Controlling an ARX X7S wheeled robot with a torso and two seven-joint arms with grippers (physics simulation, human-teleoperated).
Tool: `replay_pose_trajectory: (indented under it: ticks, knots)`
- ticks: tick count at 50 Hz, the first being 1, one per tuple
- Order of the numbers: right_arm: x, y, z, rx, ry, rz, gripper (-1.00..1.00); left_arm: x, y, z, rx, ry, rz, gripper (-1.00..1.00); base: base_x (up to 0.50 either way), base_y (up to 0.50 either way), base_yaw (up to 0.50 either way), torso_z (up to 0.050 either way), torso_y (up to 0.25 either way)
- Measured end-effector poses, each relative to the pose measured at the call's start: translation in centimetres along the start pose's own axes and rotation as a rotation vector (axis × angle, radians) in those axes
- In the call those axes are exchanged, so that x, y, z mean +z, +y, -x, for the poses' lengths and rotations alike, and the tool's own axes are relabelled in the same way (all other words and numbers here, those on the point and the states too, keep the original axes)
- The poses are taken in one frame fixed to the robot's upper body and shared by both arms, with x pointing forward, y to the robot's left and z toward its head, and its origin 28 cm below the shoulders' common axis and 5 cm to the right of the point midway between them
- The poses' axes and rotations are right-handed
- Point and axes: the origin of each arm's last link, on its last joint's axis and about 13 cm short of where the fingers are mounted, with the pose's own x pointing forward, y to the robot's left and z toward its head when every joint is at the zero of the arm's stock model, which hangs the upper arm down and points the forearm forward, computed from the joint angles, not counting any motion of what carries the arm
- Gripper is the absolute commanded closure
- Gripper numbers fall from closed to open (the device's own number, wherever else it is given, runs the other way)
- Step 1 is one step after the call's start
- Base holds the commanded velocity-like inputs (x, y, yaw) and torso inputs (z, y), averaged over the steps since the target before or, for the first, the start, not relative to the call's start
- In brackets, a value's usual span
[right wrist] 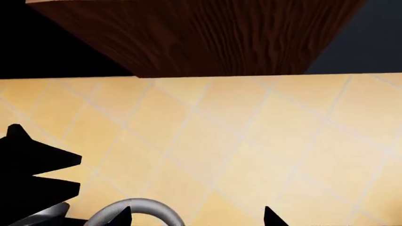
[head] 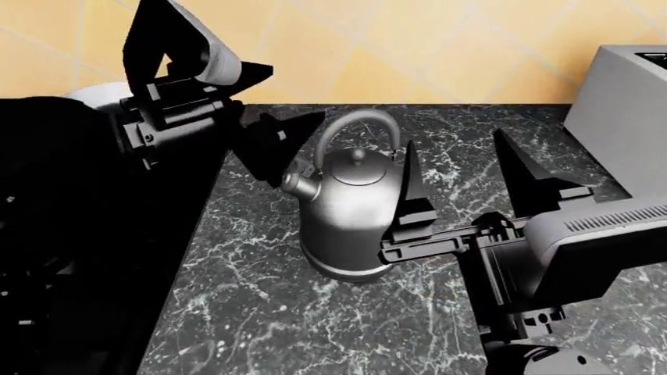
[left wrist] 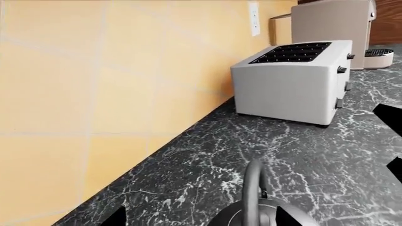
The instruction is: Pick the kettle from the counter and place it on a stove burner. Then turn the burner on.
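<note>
The silver-grey kettle [head: 349, 211] stands upright on the marble counter [head: 271, 312], spout toward the stove. My left gripper [head: 298, 92] hovers open at the kettle's upper left, fingers pointing at the arched handle [head: 360, 125]. In the left wrist view the handle [left wrist: 253, 186] rises between the spread fingertips, nearer one of them. My right gripper [head: 454, 139] is open on the kettle's right, one finger [head: 410, 183] beside the body. The right wrist view shows the handle top [right wrist: 148, 207] near one fingertip. The black stove top [head: 73, 250] lies at the left; no burner can be made out.
A white toaster [left wrist: 292, 80] stands by the yellow tiled wall, also the toaster [head: 625, 109] at the right edge. Beyond it is a beige coffee machine [left wrist: 333, 23]. A wooden cabinet [right wrist: 201, 33] hangs overhead. A white round object [head: 94, 94] sits behind the left arm.
</note>
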Motion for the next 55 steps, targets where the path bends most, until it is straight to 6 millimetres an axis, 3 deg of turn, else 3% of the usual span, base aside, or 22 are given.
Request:
replay_pose_trajectory:
  ticks: [13,45,46,55]
  knots:
    - [-0.1,0.0,0.0,0.004,0.008,0.002,-1.0,-1.0,0.4,-1.1,-0.042,0.035,0.035,-1.0,0.0,0.0,0.0,0.0,0.0]
    - [-0.2,-0.2,-0.1,-0.008,0.013,-0.002,-1.0,-3.4,0.8,-6.2,-0.119,0.093,0.089,-1.0,0.0,0.0,0.0,0.0,0.0]
    - [-0.2,-0.3,-0.1,-0.009,0.013,-0.002,-1.0,-3.4,0.9,-6.4,-0.12,0.092,0.09,1.0,0.0,0.0,0.0,0.0,0.0]
    - [-0.3,-0.3,-0.1,-0.013,0.014,-0.001,-1.0,-3.5,0.7,-7.1,-0.172,0.063,0.092,1.0,0.0,0.0,0.0,0.0,0.0]
